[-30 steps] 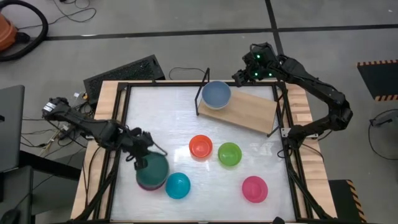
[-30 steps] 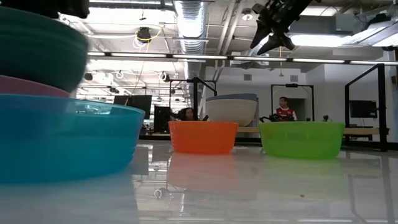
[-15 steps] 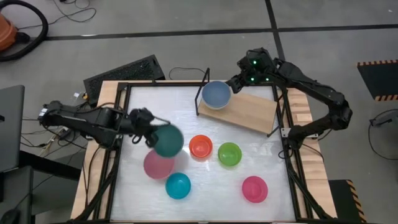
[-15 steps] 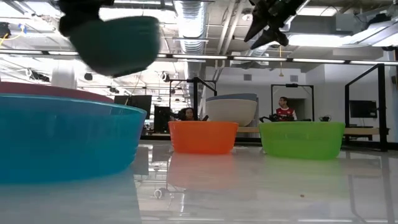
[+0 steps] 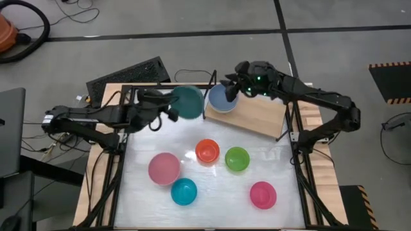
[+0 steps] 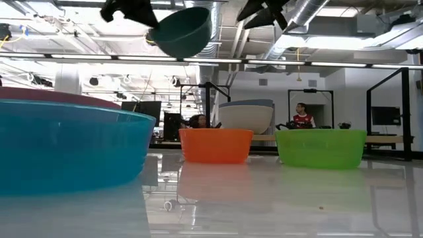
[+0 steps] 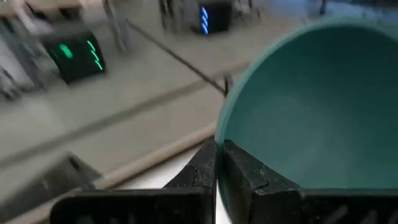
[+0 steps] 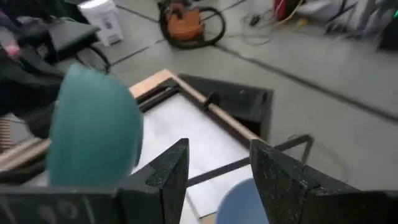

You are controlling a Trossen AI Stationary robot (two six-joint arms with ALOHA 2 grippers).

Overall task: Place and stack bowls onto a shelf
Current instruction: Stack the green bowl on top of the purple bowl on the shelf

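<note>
My left gripper [image 5: 171, 111] is shut on a dark teal bowl [image 5: 188, 102] and holds it high above the table's far left, just left of the shelf [image 5: 260, 114]. The shelf is a light-wood board on black wire legs. A pale whitish bowl [image 5: 223, 98] rests by its base on the shelf's left end. My right gripper [image 5: 227, 87] hovers open above that bowl's far side, touching nothing. The right wrist view shows the teal bowl [image 8: 93, 134] beyond its spread fingers. In the low view the teal bowl [image 6: 183, 30] hangs tilted near the top. My left gripper pinches the teal bowl's rim [image 7: 219, 138], with one finger [image 7: 244, 171] inside the bowl and the other [image 7: 200, 171] outside. The fingers come nearly level from the table's left. The bowl is lifted clear and tilted, its hollow turned toward my left arm.
On the white tabletop stand a pale pink bowl [image 5: 164, 168], a bright blue bowl [image 5: 183, 191], an orange-red bowl [image 5: 207, 151], a lime green bowl [image 5: 237, 158] and a deep pink bowl [image 5: 262, 194]. A black frame [image 5: 128, 122] runs round the table.
My left gripper has lifted the teal bowl off the pale pink bowl at the near left. It carried it up and toward the far edge, beside the shelf, turning so that the bowl tipped onto its side. My right gripper has moved toward the table's left, over the shelf's bowl.
</note>
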